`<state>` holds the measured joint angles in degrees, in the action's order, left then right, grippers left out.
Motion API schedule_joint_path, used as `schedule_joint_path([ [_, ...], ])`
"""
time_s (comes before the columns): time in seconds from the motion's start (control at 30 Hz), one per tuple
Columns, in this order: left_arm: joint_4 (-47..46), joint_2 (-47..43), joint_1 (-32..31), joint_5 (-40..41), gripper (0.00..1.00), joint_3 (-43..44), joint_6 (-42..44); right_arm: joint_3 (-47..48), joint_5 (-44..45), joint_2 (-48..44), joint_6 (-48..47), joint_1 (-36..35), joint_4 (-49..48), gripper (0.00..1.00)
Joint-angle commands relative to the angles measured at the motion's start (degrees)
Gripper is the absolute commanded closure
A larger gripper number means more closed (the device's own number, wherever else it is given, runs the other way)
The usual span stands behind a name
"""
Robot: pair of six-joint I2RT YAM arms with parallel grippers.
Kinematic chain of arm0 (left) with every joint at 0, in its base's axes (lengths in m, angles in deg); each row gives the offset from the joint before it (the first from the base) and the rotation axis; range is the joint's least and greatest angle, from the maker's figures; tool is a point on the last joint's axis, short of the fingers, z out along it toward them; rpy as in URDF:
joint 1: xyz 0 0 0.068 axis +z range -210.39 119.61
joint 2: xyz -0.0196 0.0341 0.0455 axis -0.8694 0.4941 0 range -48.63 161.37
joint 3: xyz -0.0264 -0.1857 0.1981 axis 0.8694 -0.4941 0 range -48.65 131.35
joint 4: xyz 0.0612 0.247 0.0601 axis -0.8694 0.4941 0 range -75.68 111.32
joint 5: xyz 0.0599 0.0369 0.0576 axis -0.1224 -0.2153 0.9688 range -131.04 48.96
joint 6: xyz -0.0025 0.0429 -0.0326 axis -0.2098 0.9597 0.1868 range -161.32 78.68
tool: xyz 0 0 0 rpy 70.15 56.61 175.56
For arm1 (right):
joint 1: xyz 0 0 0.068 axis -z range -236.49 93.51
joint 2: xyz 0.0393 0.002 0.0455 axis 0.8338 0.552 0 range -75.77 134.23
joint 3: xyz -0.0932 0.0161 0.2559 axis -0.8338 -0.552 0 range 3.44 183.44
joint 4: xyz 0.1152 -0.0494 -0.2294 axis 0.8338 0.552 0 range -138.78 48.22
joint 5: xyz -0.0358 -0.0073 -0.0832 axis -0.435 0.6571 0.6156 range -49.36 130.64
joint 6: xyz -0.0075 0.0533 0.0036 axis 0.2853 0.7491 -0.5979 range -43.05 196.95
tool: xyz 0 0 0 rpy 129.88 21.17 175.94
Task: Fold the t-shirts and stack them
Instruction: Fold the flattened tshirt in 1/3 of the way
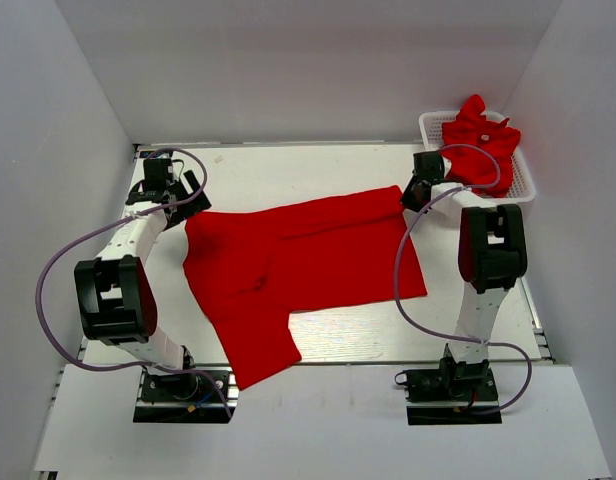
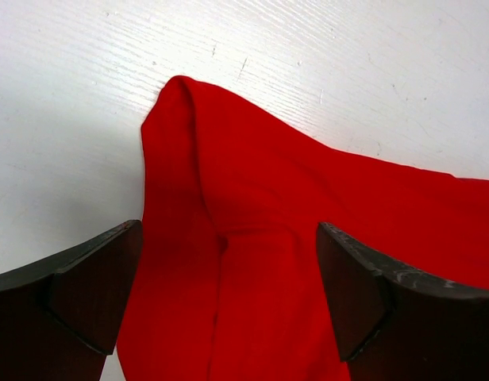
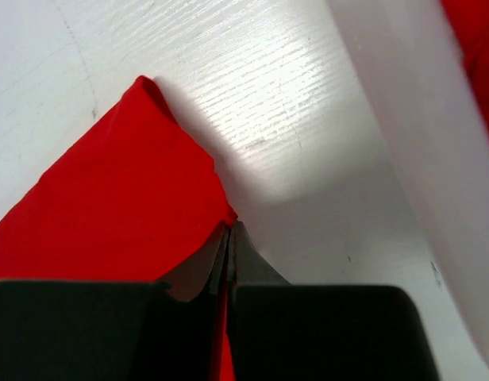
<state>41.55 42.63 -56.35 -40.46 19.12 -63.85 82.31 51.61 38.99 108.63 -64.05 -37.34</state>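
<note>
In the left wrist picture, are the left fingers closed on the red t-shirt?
No, the left fingers stand wide apart, and the t-shirt shows in the open gap between them.

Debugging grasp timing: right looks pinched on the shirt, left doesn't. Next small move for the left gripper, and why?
Probably lower the left gripper. Its jaws stand open well above the far-left corner of the t-shirt, while the right gripper is shut on the far-right corner. Both corners likely need holding before folding.
</note>
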Motion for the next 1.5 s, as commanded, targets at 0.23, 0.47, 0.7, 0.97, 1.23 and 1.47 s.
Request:
schedule_joint_path([
  [0.23, -0.06, -1.27, 0.36, -0.84, 0.00, 1.22, 1.25, -2.22, 0.11, -7.18, 0.58, -0.01, 7.98, 1.00],
  [0.47, 1.07, 0.67, 0.36, -0.84, 0.00, 2.80, 1.78, -3.55, 0.30, -4.99, 1.98, -0.01, 8.68, 1.00],
  [0.7, 2.31, 2.78, 0.36, -0.32, 0.00, 4.57, 2.84, -5.31, -1.38, -4.63, 1.98, 0.26, 9.03, 0.63],
  [0.97, -2.16, 3.92, 0.36, -7.95, 0.00, 3.78, 3.45, -3.20, -5.42, -9.02, -3.10, -0.09, 7.37, 0.30],
  [1.23, -7.00, 13.14, -1.13, -17.37, 0.00, 4.48, 2.31, 4.62, -10.34, -3.59, -8.56, -2.11, 6.58, 0.10],
  [1.47, -7.89, 18.33, -1.13, -16.32, 0.00, 2.37, 1.25, 10.60, -17.28, 4.31, -10.59, -3.00, 4.82, 0.10],
])
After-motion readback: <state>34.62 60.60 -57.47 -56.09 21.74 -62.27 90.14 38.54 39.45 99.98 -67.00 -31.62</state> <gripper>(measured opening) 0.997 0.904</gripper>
